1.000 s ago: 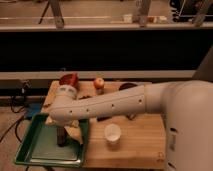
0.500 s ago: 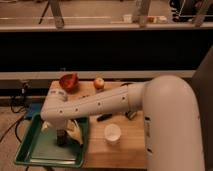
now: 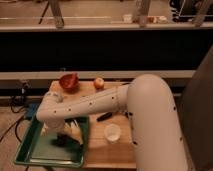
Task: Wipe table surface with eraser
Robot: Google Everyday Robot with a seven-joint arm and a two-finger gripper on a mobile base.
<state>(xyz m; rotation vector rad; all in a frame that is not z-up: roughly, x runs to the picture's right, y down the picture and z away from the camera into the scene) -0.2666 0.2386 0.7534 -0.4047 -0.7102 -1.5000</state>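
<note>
The light tan table surface (image 3: 107,150) lies in the middle of the camera view, under my white arm (image 3: 100,102). The arm reaches left from the right side and bends down into the green plastic tray (image 3: 30,152) at the table's left end. My gripper (image 3: 63,138) is low inside the tray, next to a pale yellow object (image 3: 76,131). A dark shape right at the gripper may be the eraser; I cannot tell it apart from the gripper.
A red bowl (image 3: 68,81) and a small peach-coloured fruit (image 3: 99,82) sit at the table's far edge. A slim black-handled tool (image 3: 104,116) lies mid-table, with a white cup (image 3: 112,133) just in front of it. A dark wall and railing rise behind the table.
The arm has swung lower and further across the table, now covering more of its middle. The gripper has moved down into the green tray.
</note>
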